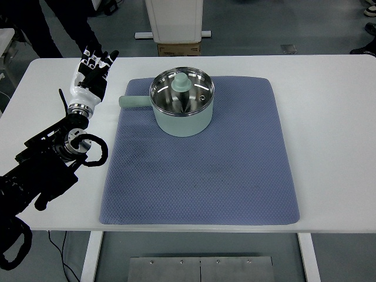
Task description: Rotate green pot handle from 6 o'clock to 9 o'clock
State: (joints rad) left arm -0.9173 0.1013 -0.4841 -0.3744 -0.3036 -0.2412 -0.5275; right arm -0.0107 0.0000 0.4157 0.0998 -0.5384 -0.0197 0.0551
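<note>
Top view: left hand [91, 73] spread, empty, near green pot [182, 103] handle [134, 101] on blue mat [200, 170].

A white rectangular desk [329, 117] with rounded corners fills most of the view. It stands on white metal legs [309, 258] over a grey smooth floor [264, 26]. A grey metal plate [200, 269] lies under the near edge. Beyond the far edge stand a white cabinet base [174, 20] and a brown cardboard box [178, 49]. Dark-trousered legs of a person [35, 26] show at upper left. Lighting is even.
</note>
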